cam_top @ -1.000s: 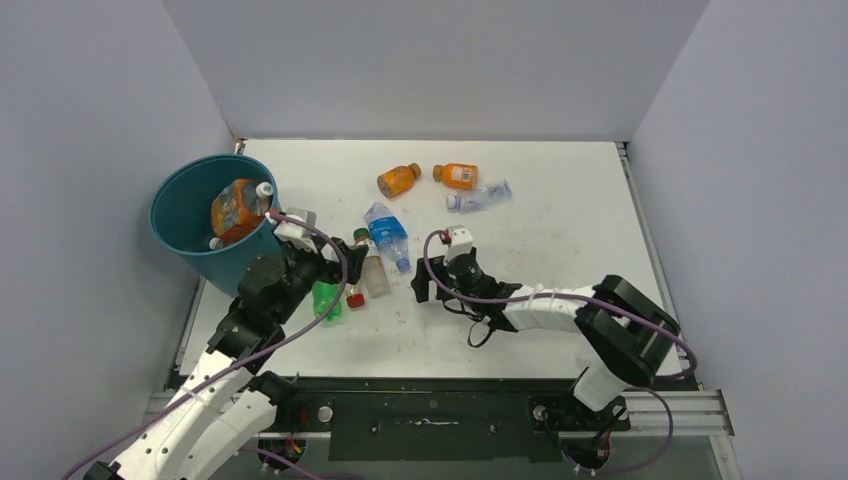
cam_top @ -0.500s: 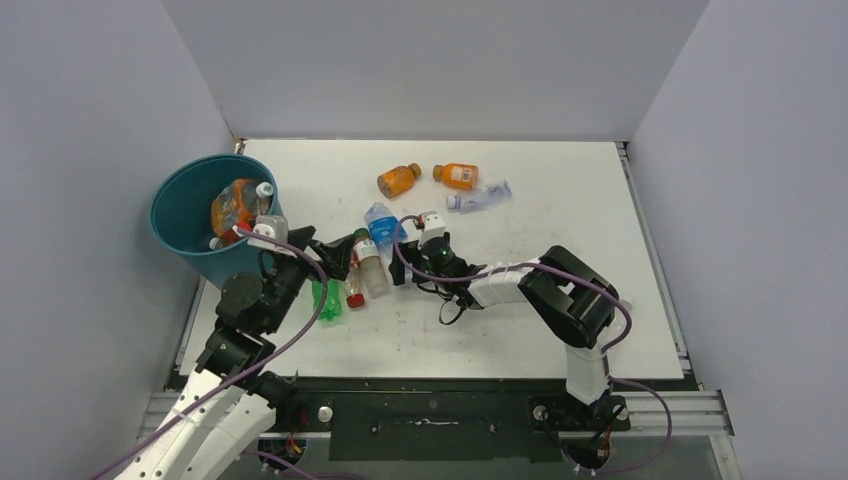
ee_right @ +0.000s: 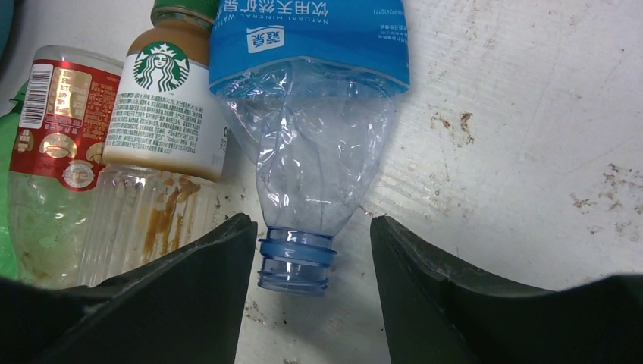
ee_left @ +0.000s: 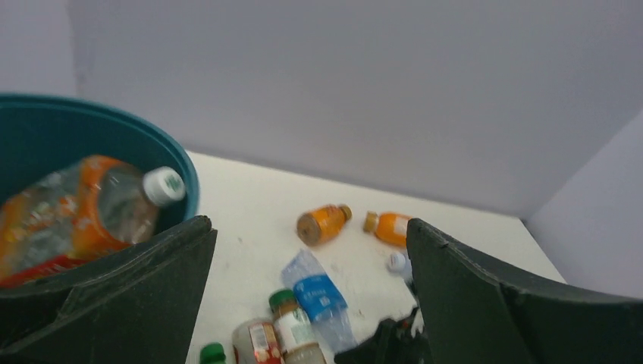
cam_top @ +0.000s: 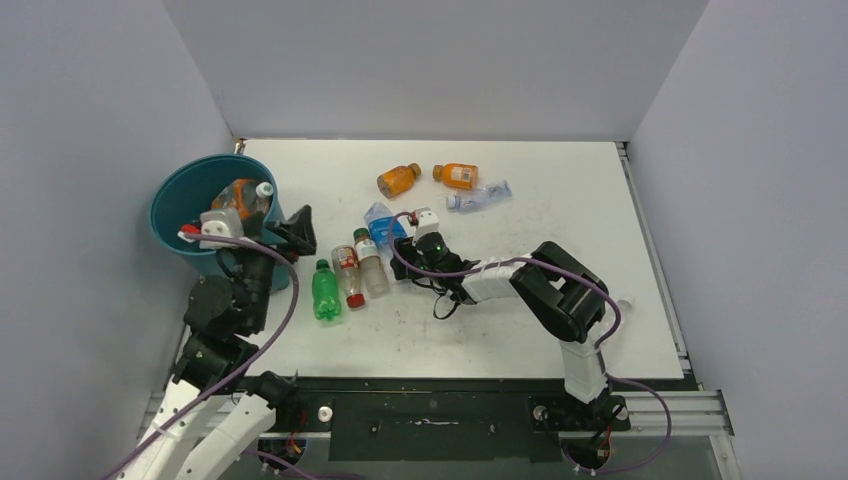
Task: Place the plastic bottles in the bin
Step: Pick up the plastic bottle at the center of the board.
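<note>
Right pincer (ee_right: pixel 311 221) stands partly open, its two dark fingers straddling the capless neck of a crushed clear water bottle (ee_right: pixel 311 136) with a blue label; a gap shows on one side, so nothing is gripped yet. That bottle lies near the middle of the white, scuffed tabletop (cam_top: pixel 560 230), neck pointing to 6 o'clock in the overhead view.

Just beside it at 9 o'clock lie a Starbucks bottle (ee_right: pixel 170 106) with brown dregs, a red-labelled clear bottle (ee_right: pixel 53 129) and a glossy green bottle (cam_top: pixel 324 292). At 12 o'clock rest two stubby orange bottles (cam_top: pixel 398 180) and another clear one (cam_top: pixel 480 196).

The round teal bin (cam_top: pixel 172 212), smooth plastic, sits at 10 o'clock and already holds a few bottles (cam_top: pixel 238 195). The left pincer (cam_top: pixel 296 232) is spread wide and empty beside its rim.

The step appears to be grasping the water bottle. Next, the fingers likely need to close on the ribbed neck, firmer than the thin crumpled body, then lift and carry toward 10 o'clock.
</note>
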{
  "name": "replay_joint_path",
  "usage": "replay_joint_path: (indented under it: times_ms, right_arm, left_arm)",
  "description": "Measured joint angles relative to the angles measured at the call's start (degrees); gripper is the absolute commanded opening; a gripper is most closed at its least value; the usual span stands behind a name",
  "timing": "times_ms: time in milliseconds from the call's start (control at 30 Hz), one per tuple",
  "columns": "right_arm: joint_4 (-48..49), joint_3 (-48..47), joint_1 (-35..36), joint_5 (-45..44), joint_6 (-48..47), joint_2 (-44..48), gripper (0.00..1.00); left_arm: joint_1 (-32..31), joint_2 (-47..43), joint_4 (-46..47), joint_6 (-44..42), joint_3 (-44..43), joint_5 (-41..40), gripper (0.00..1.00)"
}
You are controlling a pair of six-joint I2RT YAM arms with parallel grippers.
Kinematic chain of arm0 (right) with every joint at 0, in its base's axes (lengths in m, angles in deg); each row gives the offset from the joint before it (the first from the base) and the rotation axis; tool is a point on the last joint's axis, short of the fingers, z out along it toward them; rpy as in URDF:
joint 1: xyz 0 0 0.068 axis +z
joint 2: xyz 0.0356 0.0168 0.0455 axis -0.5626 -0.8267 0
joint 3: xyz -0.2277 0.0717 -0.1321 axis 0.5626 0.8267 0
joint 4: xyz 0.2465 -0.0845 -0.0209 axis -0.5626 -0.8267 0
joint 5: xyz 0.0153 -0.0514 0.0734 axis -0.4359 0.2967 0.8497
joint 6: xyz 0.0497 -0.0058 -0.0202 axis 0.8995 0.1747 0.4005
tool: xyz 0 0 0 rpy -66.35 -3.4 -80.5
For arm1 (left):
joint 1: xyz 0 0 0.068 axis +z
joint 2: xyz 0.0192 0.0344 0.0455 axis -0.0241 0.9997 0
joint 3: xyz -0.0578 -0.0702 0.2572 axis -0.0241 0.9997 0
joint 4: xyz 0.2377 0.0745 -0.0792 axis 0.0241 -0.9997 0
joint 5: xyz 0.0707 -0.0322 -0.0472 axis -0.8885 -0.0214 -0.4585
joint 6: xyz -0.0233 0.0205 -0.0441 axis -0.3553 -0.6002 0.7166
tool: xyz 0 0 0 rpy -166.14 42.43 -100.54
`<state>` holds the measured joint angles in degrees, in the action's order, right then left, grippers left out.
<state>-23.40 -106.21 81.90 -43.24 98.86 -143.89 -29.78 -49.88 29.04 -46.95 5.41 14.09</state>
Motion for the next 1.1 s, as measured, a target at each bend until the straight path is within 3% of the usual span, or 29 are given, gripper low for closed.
replay_joint_path:
  times_ms: [100,233,433,700,800,900,1100]
  right_arm:
    - [0.02,0.0,0.0,0.13,0.17,0.0,0.83]
    - [0.2,0.22,0.0,0.26,0.48,0.55,0.99]
    - [-0.92,3.28,0.0,0.35,1.09,3.58,1.0]
    - [-2.4,2.43,-0.11,2.75,0.46,3.63,0.97]
    - [-2.58,0.7,-0.13,3.8,0.37,2.49,0.84]
    - [-2.29,-0.98,-0.42,4.44,-0.04,0.63,0.57]
    - [-2.51,-1.73,-0.76,4.87,0.0,-0.39,0.26]
  left_arm:
    - [0.0,4.59,-1.11,-3.78,-9.73,-7.63,0.96]
    - [0.96,13.35,-4.74,-8.35,-23.47,-15.02,0.96]
    - [9.33,24.48,-13.66,-8.94,-34.07,-14.4,0.96]
    - [13.51,28.55,-19.71,-3.65,-29.7,-6.69,0.99]
    - [13.51,25.81,-20.15,-1.86,-25.68,-3.15,1.0]
    - [13.51,23.34,-20.2,-0.9,-23.61,1.44,1.0]
    - [12.26,20.9,-17.97,-1.07,-20.13,9.57,1.0]
